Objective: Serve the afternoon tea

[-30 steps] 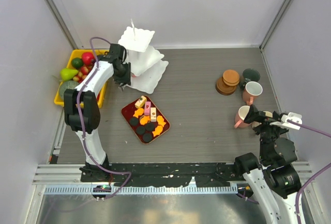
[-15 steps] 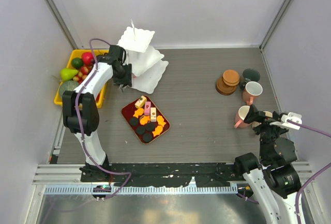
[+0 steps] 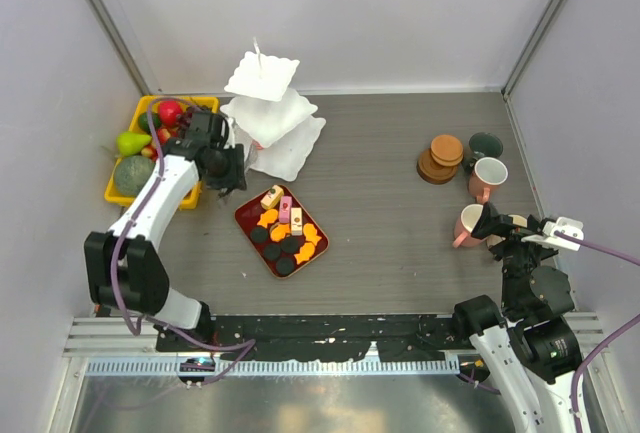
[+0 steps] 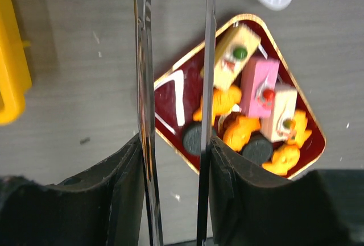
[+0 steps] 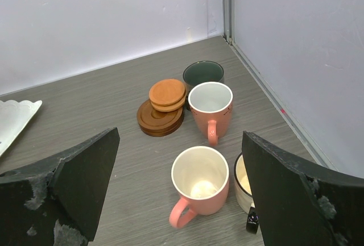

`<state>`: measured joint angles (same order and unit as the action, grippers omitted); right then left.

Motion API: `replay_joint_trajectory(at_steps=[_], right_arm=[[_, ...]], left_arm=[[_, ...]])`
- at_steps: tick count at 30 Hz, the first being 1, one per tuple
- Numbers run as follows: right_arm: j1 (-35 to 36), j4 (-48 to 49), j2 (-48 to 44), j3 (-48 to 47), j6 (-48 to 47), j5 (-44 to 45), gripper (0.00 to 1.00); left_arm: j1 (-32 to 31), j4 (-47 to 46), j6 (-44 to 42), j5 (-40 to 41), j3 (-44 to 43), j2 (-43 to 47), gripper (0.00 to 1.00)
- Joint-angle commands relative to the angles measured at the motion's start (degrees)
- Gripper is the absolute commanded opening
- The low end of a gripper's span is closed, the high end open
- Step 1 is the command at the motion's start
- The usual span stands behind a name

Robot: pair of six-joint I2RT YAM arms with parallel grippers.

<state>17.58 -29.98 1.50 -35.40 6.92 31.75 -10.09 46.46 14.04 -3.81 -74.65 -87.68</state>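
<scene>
The afternoon tea is laid out in parts across the grey wood-grain table (image 3: pixel 380 173). At the back left we see the white three-tier scalloped stand (image 3: pixel 268 113), a reddish-pink piece showing on its bottom tier. In front of it a dark red, gold-rimmed tray (image 4: pixel 169 99) lies cornerwise. It carries small orange pastries (image 4: pixel 242 132), black round pastries (image 4: pixel 192 138), a pink block (image 4: pixel 259 87) and cream blocks (image 4: pixel 230 55).

On the right a stack of round brown coasters (image 5: pixel 165 104) sits just beside a dark green mug (image 5: pixel 203 74). Two pink mugs (image 5: pixel 199 186) stand nearer the arm, and a beige mug (image 5: pixel 243 186) stands at the nearest one's side, all upright.

Our left gripper (image 4: pixel 175 144) hangs between the yellow fruit tray (image 4: pixel 11 58) and the red tray. Its fingers are pressed against the outsides of a pair of metal tongs (image 4: pixel 145 87). The two blades stand a little apart, and in the wrist view one blade crosses the red tray by a cream block. We cannot tell whether it touches anything.

Our right gripper (image 5: pixel 181 138) hovers near the mugs with its fingers spread wide and nothing between them.
</scene>
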Motion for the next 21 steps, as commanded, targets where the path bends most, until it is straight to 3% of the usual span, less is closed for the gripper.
replay_joint_trajectory(at_steps=[1,12,21], right_arm=[[0.3,2.3,-0.4,-0.1,-0.9,0.6,0.95],[0.3,2.2,0.4,-0.2,-1.1,0.4,0.96],[0.3,2.4,0.9,-0.1,-1.2,0.4,0.95]], left_arm=[[-1.0,1.8,-1.0,-2.8,6.4,8.4,0.48],[-5.7,6.8,-8.7,-3.1,13.5,17.4,0.54],[-7.5,7.5,-10.9,-0.7,13.2,15.3,0.53]])
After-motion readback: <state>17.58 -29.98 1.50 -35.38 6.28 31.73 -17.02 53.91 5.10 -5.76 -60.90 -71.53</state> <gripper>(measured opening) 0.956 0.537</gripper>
